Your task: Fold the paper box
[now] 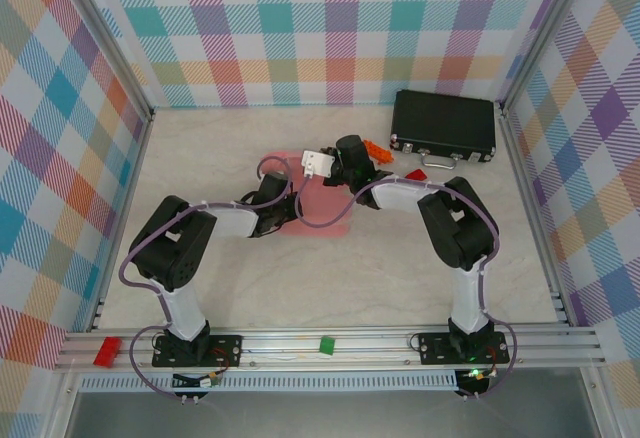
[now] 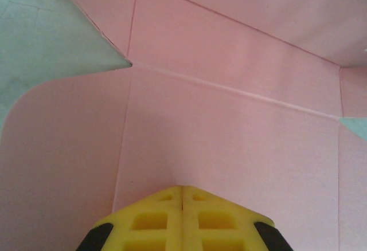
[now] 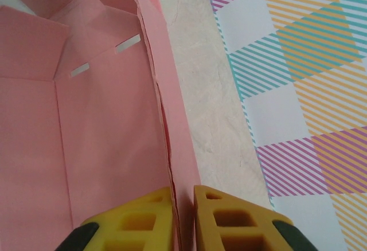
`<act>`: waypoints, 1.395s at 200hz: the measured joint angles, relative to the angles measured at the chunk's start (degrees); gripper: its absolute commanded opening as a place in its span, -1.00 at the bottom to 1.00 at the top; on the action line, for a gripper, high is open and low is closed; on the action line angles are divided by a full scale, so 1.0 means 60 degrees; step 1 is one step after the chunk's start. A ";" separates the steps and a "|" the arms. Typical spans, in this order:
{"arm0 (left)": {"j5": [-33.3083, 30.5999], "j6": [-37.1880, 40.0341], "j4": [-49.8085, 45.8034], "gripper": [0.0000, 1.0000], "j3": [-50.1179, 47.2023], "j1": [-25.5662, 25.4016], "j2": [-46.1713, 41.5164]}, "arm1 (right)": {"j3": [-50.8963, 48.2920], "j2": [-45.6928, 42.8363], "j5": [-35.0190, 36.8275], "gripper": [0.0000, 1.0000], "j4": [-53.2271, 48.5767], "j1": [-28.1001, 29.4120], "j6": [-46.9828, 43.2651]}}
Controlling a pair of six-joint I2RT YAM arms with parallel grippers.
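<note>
The paper box (image 1: 325, 213) is a pink card sheet, partly folded, lying mid-table between the two arms. In the left wrist view its creased panels (image 2: 229, 125) spread out flat, and my left gripper (image 2: 182, 187) is shut, its yellow tips pressed together down on the card. In the right wrist view a folded-up double wall of the box (image 3: 166, 119) stands upright between the fingers of my right gripper (image 3: 183, 196). Those jaws are slightly apart: the card lies against the left finger (image 3: 143, 214), with a thin gap to the right one. Two slots (image 3: 127, 43) show in a far panel.
A black case (image 1: 443, 126) lies at the back right. Small orange pieces (image 1: 374, 146) and a red piece (image 1: 416, 174) sit beside the right arm. A red block (image 1: 105, 350) and a green block (image 1: 326, 344) rest on the front rail. Checked walls surround the table.
</note>
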 measured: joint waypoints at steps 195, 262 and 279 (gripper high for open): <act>0.0142 0.0364 -0.0481 -0.51 -0.0313 0.0000 -0.0590 | -0.0208 0.0441 0.0127 -0.81 0.1585 0.0004 -0.1668; 0.0262 0.0346 -0.1005 -0.45 -0.1344 0.0346 -0.2149 | -0.0321 0.0503 0.0197 -0.80 0.2091 0.0022 -0.1810; 0.0579 0.0317 -0.0918 -0.62 -0.1432 0.0393 -0.1898 | -0.0433 0.0503 0.0219 -0.80 0.2295 0.0076 -0.1843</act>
